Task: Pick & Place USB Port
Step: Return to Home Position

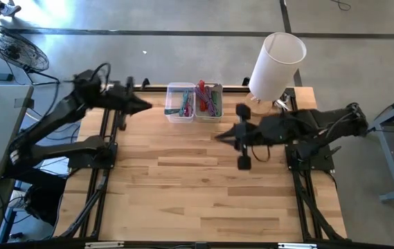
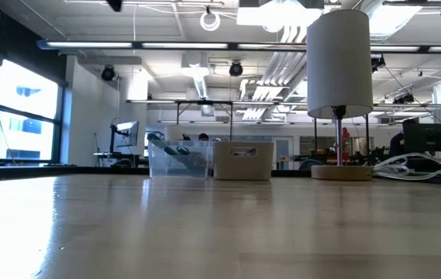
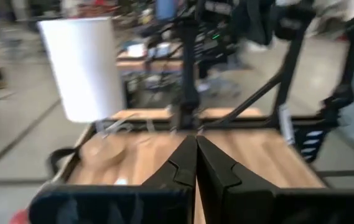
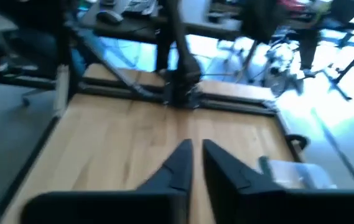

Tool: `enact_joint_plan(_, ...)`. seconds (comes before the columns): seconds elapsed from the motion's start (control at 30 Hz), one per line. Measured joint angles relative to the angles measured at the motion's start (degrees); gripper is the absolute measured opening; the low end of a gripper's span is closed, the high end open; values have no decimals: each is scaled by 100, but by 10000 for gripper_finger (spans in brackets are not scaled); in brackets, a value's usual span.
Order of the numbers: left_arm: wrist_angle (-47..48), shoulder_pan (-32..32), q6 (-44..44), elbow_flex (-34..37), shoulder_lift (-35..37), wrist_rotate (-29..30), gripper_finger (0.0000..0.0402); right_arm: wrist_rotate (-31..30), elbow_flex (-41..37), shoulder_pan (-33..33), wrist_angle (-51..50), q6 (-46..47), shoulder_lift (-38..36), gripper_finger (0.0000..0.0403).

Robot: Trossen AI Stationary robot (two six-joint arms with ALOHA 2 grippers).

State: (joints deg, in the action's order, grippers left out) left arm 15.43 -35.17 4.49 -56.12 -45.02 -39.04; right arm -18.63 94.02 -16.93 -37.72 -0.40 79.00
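Two small bins sit side by side, touching, at the 12 o'clock edge of the worktop (image 1: pixel 203 187). The gray bin (image 1: pixel 208 119) is at 3 o'clock from the clear bin (image 1: pixel 180 86). Both stand upright with open tops. Blue and pink cables (image 1: pixel 183 104) lie in the clear bin. Red, green and purple cables (image 1: pixel 209 101) lie piled in the gray bin.

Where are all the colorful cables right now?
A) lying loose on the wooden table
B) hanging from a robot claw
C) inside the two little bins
C: the cables lie inside the transparent bin and the gray bin, which stand side by side at the far edge of the table.
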Motion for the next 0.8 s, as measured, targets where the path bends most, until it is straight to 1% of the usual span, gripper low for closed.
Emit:
enact_joint_plan(0.03,304,105,78,0,240,327,1,28,0,117,71,-77,0,21)
enact_joint_plan(0.07,591,219,164,0,463,662,1,20,0,235,167,-121,0,14)
enact_joint_plan(0.17,1353,534,398,0,1098,1575,1,80,0,630,501,-165,0,20)
enact_joint_plan(0.23,1801,702,515,0,1515,2092,1,273,0,922,619,-252,0,7)
enact_joint_plan(0.3,2209,816,616,0,1885,2507,1,375,0,1199,717,-264,1,5)
enact_joint_plan(0.47,2909,856,864,2,2757,3106,0,776,0,1794,931,-370,44,2)
enact_joint_plan(0.63,3263,858,966,9,3330,3539,0,1213,0,2246,1104,-506,214,1)
enact_joint_plan(0.7,3249,858,919,88,3508,3786,0,1486,0,2387,1121,-486,350,1)
enact_joint_plan(0.8,2837,857,698,531,3870,3903,0,1727,0,2516,1167,-499,548,1)
